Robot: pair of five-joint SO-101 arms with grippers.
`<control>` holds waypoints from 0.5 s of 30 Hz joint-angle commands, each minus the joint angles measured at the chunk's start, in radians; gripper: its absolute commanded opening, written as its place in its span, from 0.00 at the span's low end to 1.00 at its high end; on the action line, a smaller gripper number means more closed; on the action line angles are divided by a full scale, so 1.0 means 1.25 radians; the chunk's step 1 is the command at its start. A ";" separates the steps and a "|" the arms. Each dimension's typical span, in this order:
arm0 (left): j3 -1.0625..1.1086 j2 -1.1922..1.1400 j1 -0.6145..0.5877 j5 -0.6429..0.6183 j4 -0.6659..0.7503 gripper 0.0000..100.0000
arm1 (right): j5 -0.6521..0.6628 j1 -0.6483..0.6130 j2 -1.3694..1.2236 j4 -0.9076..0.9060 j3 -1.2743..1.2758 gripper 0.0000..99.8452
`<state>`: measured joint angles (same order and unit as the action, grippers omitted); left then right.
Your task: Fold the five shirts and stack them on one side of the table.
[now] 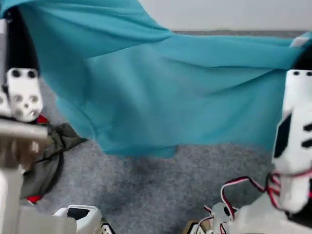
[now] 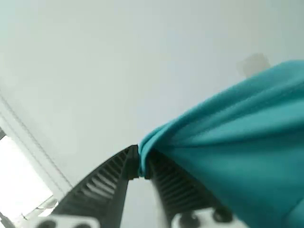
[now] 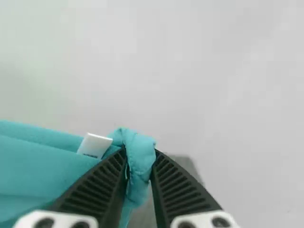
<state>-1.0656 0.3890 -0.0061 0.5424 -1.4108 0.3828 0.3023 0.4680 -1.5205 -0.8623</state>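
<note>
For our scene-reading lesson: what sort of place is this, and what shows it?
Likely an indoor robot workbench: a thin teal fabric shirt hangs between the left gripper and right gripper above a grey carpeted table, with a plain white wall behind.

Teal shirt (image 1: 185,97) stretched aloft; olive shirt (image 1: 48,151) crumpled below.

The shirt (image 1: 170,97) is plain teal with no pattern and has a small white label (image 3: 95,145) at one edge. The desk (image 1: 170,195) is grey with a fine mottled speckle. A second garment (image 1: 48,156) on it is dull olive-grey, with red patches (image 1: 41,118) beside it. The left arm (image 1: 22,95) and right arm (image 1: 295,136) are white with black sections. Red, white and black wires (image 1: 246,179) run near the right arm. The left pincer (image 2: 138,166) and right pincer (image 3: 138,161) are black and ribbed, on white bases. The wall (image 1: 234,14) is pale off-white.
</note>
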 commanded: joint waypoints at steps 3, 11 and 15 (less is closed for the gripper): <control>-0.084 0.011 -0.011 0.041 0.028 0.01 | -0.002 0.021 0.006 -0.001 -0.101 0.01; -0.096 0.004 -0.011 0.097 0.080 0.01 | -0.005 0.048 -0.002 -0.139 -0.109 0.01; -0.040 0.005 -0.011 0.097 0.126 0.01 | -0.005 0.048 -0.003 -0.187 -0.080 0.01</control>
<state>-1.1515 0.4012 -0.0077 0.6498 -1.3172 0.3828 0.3437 0.4818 -1.7185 -0.9835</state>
